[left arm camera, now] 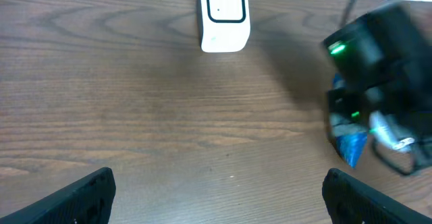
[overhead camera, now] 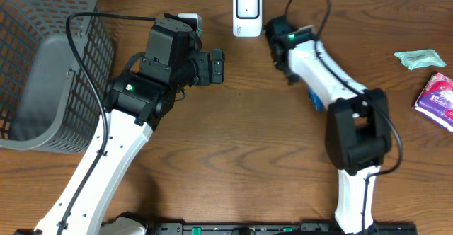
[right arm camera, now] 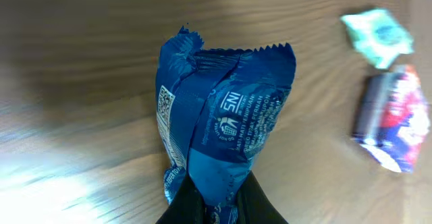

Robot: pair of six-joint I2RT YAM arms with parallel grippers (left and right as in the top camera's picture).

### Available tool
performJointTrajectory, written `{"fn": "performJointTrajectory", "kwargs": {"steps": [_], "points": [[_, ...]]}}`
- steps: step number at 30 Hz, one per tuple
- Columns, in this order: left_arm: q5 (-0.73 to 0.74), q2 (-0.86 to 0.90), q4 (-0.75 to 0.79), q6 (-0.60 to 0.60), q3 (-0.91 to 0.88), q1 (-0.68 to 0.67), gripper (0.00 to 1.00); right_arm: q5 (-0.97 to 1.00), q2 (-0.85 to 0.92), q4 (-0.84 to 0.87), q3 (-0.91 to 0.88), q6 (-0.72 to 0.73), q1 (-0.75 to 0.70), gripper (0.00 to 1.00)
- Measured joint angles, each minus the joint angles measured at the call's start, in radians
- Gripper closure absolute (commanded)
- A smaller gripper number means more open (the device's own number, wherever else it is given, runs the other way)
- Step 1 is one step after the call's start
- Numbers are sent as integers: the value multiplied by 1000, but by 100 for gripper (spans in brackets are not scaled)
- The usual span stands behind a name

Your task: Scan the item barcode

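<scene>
Right gripper [right arm camera: 214,205] pinching blue wrapper [right arm camera: 229,116], left gripper [left arm camera: 219,198] spread wide over table [left arm camera: 135,116]

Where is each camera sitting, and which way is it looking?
Overhead: above the table, looking straight down; the left arm, right arm and grey basket show.
Left wrist: on the left arm, facing across the table at the white scanner; the open left gripper shows.
Right wrist: on the right arm, looking along the shut right gripper at its blue snack packet.
Shared: overhead and left wrist both show the scanner.
</scene>
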Motion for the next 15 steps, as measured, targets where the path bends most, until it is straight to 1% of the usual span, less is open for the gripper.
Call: {"fn": "performJointTrajectory", "kwargs": {"steps": [1,2,3,5,6,10,15], "points": [[0,0,0,0,0,0,2,-18,6,4,0,1,18,94],[0,0,0,0,0,0,2,-38,10,8,-1,2,38,82],[0,0,0,0,0,0,2,-55,12,14,-1,11,58,59],[0,0,0,0,0,0,2,-84,12,24,0,12,100,4],[0,0,0,0,0,0,2,-92,12,24,0,12,115,1],[0,0,0,0,0,0,2,-120,12,1,12,11,170,1],[0,0,0,0,0,0,2,-163,9,-80,101,15,150,1]]}}
